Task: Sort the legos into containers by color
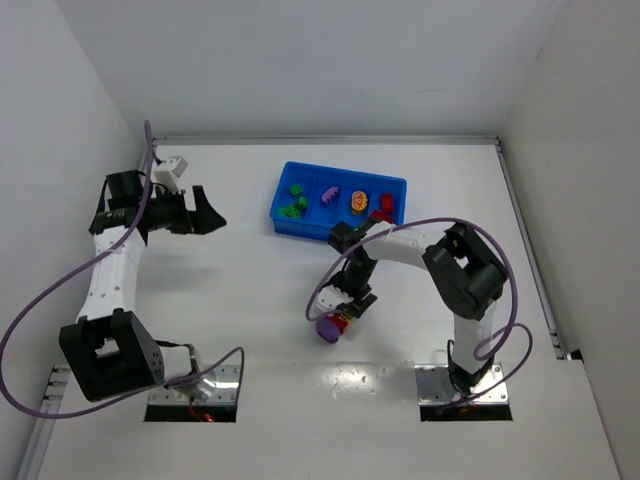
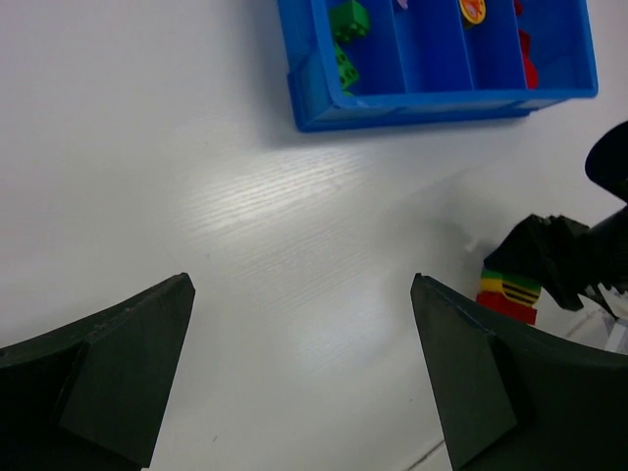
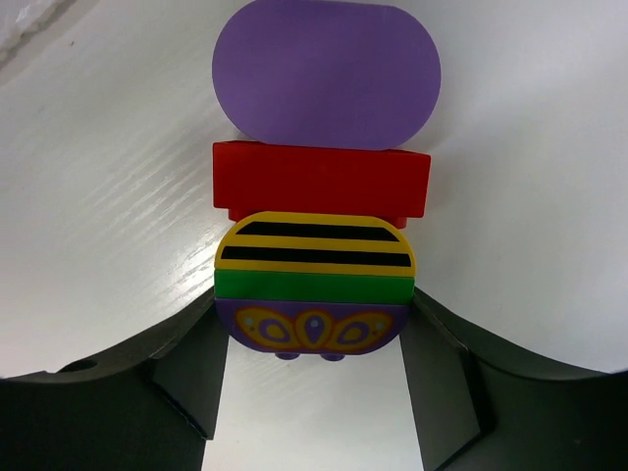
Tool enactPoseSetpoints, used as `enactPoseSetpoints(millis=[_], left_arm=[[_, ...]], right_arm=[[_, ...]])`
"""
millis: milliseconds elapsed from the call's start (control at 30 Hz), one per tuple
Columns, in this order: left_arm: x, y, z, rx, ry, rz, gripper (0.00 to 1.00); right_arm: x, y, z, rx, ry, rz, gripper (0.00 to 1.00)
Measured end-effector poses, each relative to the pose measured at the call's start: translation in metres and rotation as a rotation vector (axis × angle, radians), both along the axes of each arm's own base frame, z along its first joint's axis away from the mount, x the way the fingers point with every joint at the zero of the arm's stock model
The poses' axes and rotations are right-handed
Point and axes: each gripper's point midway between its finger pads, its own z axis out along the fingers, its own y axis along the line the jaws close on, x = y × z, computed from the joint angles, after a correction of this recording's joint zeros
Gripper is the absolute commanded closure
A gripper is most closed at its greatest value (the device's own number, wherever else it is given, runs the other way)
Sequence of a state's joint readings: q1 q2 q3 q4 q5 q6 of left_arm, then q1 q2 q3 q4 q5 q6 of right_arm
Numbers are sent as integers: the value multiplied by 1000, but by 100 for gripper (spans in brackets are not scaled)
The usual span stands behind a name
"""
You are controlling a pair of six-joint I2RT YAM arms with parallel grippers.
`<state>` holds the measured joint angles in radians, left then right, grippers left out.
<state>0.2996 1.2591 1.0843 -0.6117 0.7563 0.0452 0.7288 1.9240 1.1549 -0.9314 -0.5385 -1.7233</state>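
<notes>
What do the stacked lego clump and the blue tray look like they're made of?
The lego clump looks like hard moulded plastic, smooth with a soft sheen: flat saturated colours, crisp edges, printed stripes. The blue tray is probably glossy moulded plastic too: uniform colour, thin walls catching highlights.

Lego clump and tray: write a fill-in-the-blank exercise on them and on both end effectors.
1. In the lego clump, the black-striped yellow piece sits between a red piece and a ____ one.
2. The right end effector is shut on the clump; the left end effector is ____ and holds nothing.
3. The blue tray has ____ compartments.
4. The legos in its rightmost compartment, top view, are ____.
Missing words: green; open; four; red.
</notes>
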Motion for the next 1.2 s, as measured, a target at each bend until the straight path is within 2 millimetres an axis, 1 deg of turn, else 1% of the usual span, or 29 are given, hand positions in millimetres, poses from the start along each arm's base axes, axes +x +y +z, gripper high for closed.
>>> enactPoseSetpoints(millis=[100, 167, 333, 433, 533, 567, 633, 700, 800, 900, 933, 967, 1033, 1200], left_arm=[[-10, -17, -17, -14, 37, -62, 0], [-16, -26, -24, -25, 51, -102, 0], [-27, -45, -34, -51, 63, -195, 0], [-33, -57, -40, -94, 85, -270, 0], [-42, -67, -58, -171, 170, -336, 7], [-46, -70, -65, -206, 210, -356, 12], [-53, -75, -78, -265, 284, -384, 14], [-60, -79, -87, -317, 344, -401, 14], [-65, -84, -91, -373, 390, -418, 14], [-69, -91, -87, -414, 401, -446, 15], [-70, -94, -85, -422, 398, -457, 15], [-71, -97, -84, -433, 396, -471, 18], [-71, -102, -81, -449, 391, -495, 20], [-69, -108, -81, -474, 386, -529, 22]], right_arm=[[5, 1, 4, -27, 10, -120, 91], [10, 3, 10, -24, 4, -196, 91], [21, 6, 30, 7, -24, -377, 92], [26, 9, 36, 31, -37, -475, 92], [35, 13, 37, 49, -55, -576, 94], [40, 15, 38, 56, -66, -612, 95], [51, 20, 38, 72, -89, -684, 95], [64, 27, 43, 103, -114, -755, 95], [81, 35, 49, 150, -141, -849, 95], [95, 42, 57, 195, -152, -929, 95], [97, 44, 59, 206, -152, -948, 95], [101, 46, 61, 219, -152, -970, 95], [105, 50, 66, 239, -148, -1001, 95], [109, 68, 83, 296, -128, -1029, 95]])
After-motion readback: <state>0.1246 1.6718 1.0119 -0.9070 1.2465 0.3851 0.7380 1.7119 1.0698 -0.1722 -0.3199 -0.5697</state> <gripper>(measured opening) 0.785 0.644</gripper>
